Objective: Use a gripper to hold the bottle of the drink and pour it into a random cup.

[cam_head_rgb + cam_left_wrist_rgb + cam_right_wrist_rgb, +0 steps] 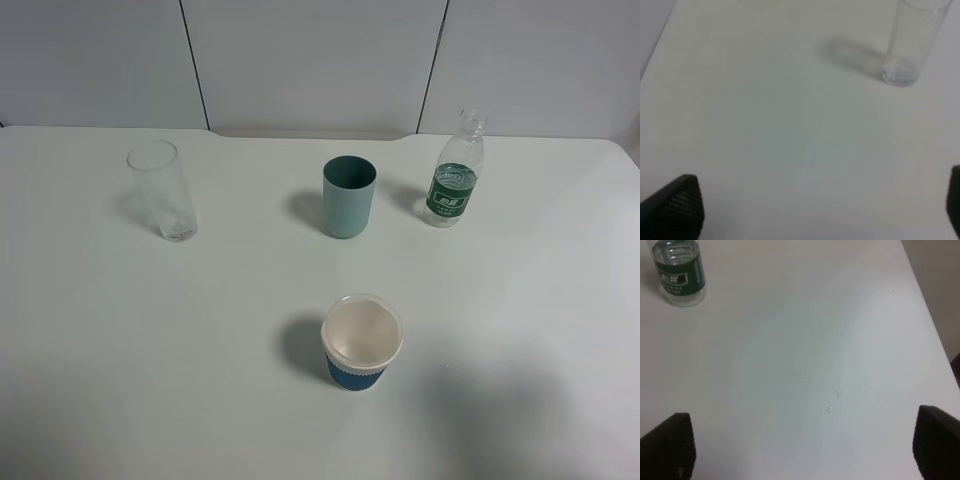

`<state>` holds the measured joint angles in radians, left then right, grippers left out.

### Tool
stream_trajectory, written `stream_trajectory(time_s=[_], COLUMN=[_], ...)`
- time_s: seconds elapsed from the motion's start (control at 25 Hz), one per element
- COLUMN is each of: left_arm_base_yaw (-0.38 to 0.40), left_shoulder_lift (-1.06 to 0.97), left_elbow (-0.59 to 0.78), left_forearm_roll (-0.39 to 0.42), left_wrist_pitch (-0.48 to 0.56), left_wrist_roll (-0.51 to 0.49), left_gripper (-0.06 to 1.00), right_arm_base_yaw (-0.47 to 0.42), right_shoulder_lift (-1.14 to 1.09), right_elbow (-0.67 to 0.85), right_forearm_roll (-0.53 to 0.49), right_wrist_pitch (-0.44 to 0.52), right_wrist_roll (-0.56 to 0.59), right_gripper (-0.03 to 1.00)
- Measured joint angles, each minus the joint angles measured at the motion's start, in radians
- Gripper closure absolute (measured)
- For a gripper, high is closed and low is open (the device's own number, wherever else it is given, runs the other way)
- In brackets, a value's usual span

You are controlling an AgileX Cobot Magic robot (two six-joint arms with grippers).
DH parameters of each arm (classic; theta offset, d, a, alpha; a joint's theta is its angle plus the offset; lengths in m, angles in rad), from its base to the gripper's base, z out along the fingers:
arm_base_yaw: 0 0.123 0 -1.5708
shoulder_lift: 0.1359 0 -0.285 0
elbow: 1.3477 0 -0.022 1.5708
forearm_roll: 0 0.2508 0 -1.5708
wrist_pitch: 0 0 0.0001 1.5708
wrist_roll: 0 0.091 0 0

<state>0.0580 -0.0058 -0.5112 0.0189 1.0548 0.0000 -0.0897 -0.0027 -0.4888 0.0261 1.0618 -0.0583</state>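
bottle (457, 172): capless, upright, rear right | cup (348, 196): teal, upright, centre

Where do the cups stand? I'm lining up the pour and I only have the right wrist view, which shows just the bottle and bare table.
Observer: The teal cup stands upright just left of the bottle in the exterior high view, apart from it.
Operator: Any other cups?
Observer: A white paper cup with a blue sleeve stands nearer the front, and a clear glass stands far left.
Operator: Is the left tool near anything?
Observer: Its fingers stand wide apart over bare table, the clear glass ahead of them.
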Motion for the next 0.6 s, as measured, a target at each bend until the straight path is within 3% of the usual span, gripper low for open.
stream_trajectory(time_s=[0.6], left_arm_base_yaw=[0.0], left_shoulder_lift=[0.0], left_elbow=[0.0], left_forearm_roll=[0.0], left_wrist_pitch=[0.0], left_wrist_roll=[0.0], left_gripper=[-0.04], right_arm_base_yaw=[0.0], right_shoulder_lift=[0.0], right_elbow=[0.0], right_forearm_roll=[0.0], right_wrist_pitch=[0.0], right_wrist_roll=[0.007], right_gripper=[0.11])
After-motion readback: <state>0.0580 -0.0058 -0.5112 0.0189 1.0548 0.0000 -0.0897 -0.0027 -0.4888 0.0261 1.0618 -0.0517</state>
